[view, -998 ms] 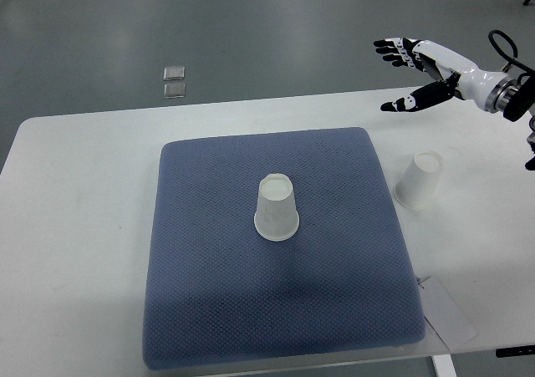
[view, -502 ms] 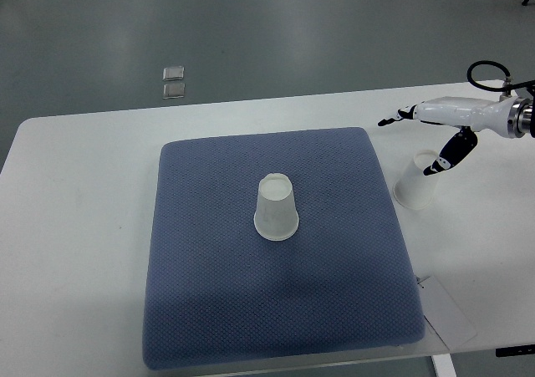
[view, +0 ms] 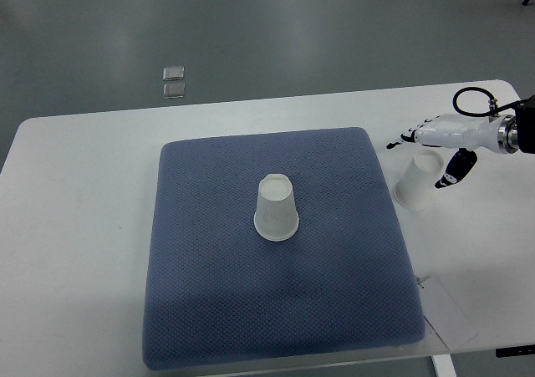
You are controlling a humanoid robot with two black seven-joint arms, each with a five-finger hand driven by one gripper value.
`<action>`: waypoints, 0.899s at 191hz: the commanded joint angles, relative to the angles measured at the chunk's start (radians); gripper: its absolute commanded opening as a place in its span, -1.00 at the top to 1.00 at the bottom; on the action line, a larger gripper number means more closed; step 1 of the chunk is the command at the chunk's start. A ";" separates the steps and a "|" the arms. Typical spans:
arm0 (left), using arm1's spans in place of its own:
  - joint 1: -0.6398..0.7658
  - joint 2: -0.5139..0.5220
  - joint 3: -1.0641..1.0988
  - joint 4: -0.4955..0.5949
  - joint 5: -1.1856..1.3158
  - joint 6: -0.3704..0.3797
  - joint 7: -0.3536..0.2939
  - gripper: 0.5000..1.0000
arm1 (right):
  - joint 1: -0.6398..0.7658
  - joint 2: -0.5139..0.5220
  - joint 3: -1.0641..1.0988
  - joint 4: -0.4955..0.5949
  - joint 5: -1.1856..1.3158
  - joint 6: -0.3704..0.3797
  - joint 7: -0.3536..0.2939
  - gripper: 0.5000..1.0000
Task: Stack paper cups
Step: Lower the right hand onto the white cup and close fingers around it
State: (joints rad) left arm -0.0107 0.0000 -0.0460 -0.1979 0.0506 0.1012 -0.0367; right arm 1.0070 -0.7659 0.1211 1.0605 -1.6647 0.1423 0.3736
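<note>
one paper cup (view: pixel 276 209) stands upside down mid-way on the blue cushion (view: pixel 209 293). a second paper cup (view: pixel 416 182) stands upside down on the white table (view: pixel 75 226), just right of the cushion. the right hand (view: pixel 438 143) hovers at it, fingers spread wide, holding nothing.

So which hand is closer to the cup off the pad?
Right. The right hand is directly over the cup on the table, fingers open; the left hand is out of view.
</note>
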 commanded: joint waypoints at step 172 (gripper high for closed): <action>0.000 0.000 0.000 0.000 0.000 0.000 0.000 -1.00 | 0.113 0.005 -0.003 -0.039 0.005 -0.052 0.056 1.00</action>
State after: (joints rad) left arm -0.0107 0.0000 -0.0460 -0.1979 0.0506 0.1012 -0.0367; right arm 1.0664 -0.7523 0.1109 1.0144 -1.6672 0.0852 0.3983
